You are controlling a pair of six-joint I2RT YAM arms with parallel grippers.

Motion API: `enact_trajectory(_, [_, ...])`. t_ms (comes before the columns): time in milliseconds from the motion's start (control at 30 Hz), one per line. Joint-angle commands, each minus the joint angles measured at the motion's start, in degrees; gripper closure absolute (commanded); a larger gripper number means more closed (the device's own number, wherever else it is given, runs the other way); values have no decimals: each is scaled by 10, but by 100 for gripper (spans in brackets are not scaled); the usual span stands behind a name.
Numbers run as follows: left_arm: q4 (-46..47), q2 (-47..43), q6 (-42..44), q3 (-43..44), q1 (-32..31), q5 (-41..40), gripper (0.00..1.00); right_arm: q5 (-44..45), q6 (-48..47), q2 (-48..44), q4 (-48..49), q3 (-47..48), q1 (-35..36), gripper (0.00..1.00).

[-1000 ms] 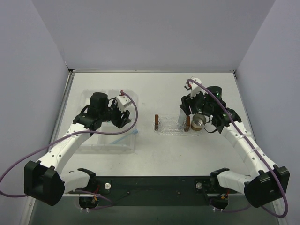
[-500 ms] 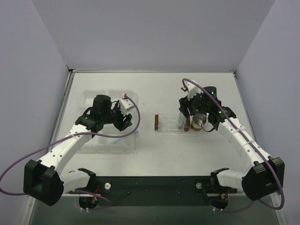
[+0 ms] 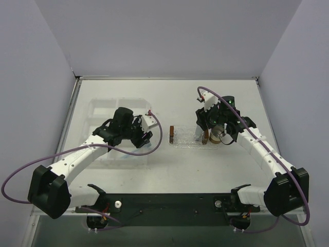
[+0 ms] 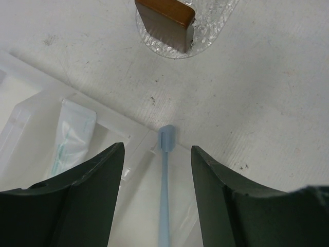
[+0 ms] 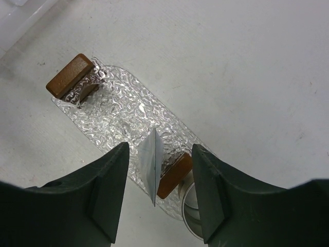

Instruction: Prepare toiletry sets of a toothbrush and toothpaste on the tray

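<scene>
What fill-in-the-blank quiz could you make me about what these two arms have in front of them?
1. The toothbrush between the left gripper's fingers is light ___.
2. The toothpaste tube over the tray sits ___ the right gripper's fingers.
3. Each end of the tray carries a ___ block.
Missing words: blue; between; brown.

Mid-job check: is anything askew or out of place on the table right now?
Two things. The toothbrush lies with its head poking over the rim of the clear box, between the left fingers. The toothpaste stands on end over the tray, between the right fingers, instead of lying flat.
</scene>
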Motion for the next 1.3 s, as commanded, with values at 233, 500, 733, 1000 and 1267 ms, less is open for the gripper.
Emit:
enact_trajectory(233, [14, -8, 14, -1, -5, -27, 35, -5, -8, 24, -19, 11, 2, 71])
enact_trajectory(500, [13, -12, 14, 2, -6, -29, 35, -4, -6, 19, -31, 22, 2, 84])
enact_trajectory(733, [12, -15, 15, 0, -6, -32, 35, -5, -2, 14, -38, 35, 2, 92])
enact_trajectory(1000, [13, -18, 15, -3, -6, -35, 35, -6, 2, 1, -39, 45, 3, 100])
enact_trajectory(1267, [15, -17, 15, -6, -6, -34, 35, -7, 5, -4, -41, 61, 5, 100])
